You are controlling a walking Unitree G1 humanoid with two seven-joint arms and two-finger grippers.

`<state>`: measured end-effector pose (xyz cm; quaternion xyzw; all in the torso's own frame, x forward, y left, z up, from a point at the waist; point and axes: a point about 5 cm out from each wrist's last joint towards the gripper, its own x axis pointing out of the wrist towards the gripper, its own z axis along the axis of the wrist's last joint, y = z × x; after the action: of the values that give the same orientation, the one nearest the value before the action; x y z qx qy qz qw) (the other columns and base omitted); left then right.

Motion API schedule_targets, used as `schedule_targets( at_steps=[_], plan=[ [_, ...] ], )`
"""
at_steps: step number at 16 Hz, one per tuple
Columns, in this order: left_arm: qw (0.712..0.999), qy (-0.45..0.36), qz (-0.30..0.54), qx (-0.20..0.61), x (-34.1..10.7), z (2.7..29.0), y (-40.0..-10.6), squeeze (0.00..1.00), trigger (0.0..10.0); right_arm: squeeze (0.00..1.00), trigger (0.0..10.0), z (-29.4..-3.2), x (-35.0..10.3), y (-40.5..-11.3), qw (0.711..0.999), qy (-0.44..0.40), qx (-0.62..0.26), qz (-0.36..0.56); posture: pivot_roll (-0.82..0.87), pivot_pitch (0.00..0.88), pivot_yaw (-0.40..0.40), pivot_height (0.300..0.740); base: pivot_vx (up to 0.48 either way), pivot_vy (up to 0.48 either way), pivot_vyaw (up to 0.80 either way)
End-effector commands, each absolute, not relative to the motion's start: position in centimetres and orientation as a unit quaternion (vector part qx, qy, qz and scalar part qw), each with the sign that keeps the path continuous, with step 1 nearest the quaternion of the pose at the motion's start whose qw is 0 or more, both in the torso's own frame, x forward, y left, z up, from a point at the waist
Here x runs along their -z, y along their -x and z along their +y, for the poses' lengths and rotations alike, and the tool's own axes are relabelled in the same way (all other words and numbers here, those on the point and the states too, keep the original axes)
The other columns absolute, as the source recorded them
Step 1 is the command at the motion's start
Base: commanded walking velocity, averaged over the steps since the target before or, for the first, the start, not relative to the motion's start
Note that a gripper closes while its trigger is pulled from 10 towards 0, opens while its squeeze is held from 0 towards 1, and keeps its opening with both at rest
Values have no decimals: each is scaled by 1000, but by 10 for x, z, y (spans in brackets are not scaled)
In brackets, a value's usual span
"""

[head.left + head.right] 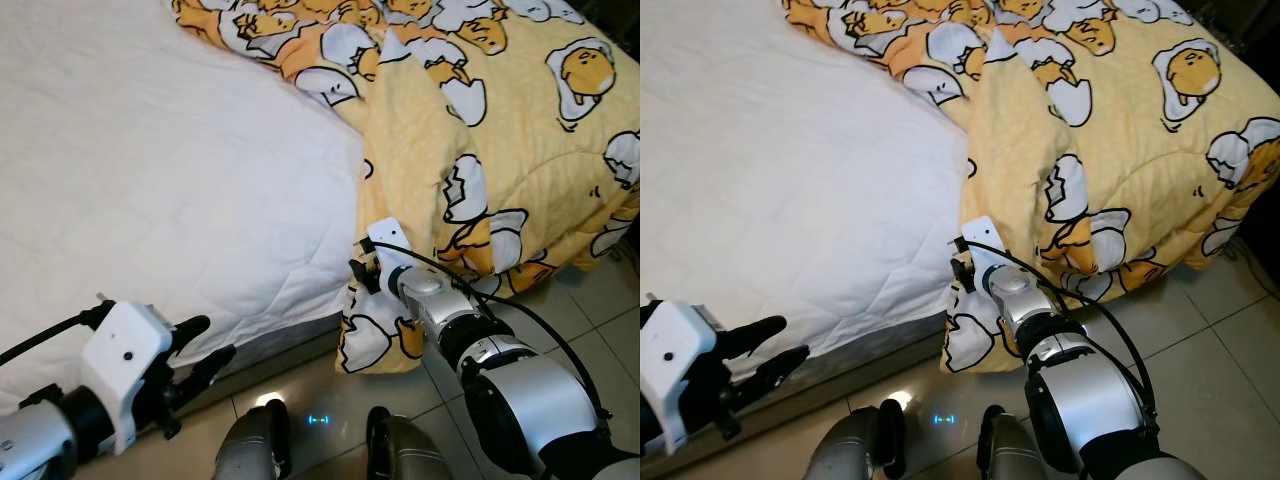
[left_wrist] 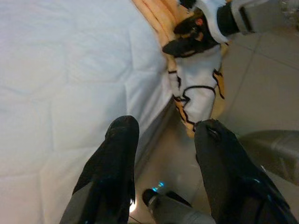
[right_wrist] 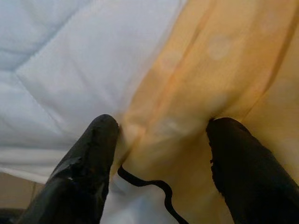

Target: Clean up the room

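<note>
My right pincer [image 3: 161, 154], fingers apart, straddles the yellow blanket [image 1: 480, 130] edge straight ahead; left pincer [image 2: 163, 168], also spread, hangs farther off.

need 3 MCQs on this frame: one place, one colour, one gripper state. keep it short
1. Where is the right gripper?
A. at the blanket's hanging edge
B. on the floor tiles
C. mid-mattress

2. The blanket is mostly:
A. blue
B. yellow
C. grey

3. The left gripper is:
A. shut on the blanket
B. shut on the sheet
C. open, holding nothing

Key:
1 A, its fingers straddle a yellow fold beside the white mattress.
2 B, yellow with egg cartoons.
3 C, fingers spread over the bed edge and floor.
</note>
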<state>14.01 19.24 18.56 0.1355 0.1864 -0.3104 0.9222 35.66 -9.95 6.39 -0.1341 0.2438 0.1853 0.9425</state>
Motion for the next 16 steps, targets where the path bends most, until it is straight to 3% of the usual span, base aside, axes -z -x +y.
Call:
schedule_targets(
  at_steps=[1,16],
  plan=[
    [920,-135,184,319,-189,191,-136,0,10000,0,0,-100,-60,-355,939,140,-183,253,229,329,15,740,0,0,0],
    [919,-114,190,327,-188,185,-132,0,10000,0,0,-111,-58,-354,942,120,-170,264,206,311,13,740,0,0,0]
  ],
)
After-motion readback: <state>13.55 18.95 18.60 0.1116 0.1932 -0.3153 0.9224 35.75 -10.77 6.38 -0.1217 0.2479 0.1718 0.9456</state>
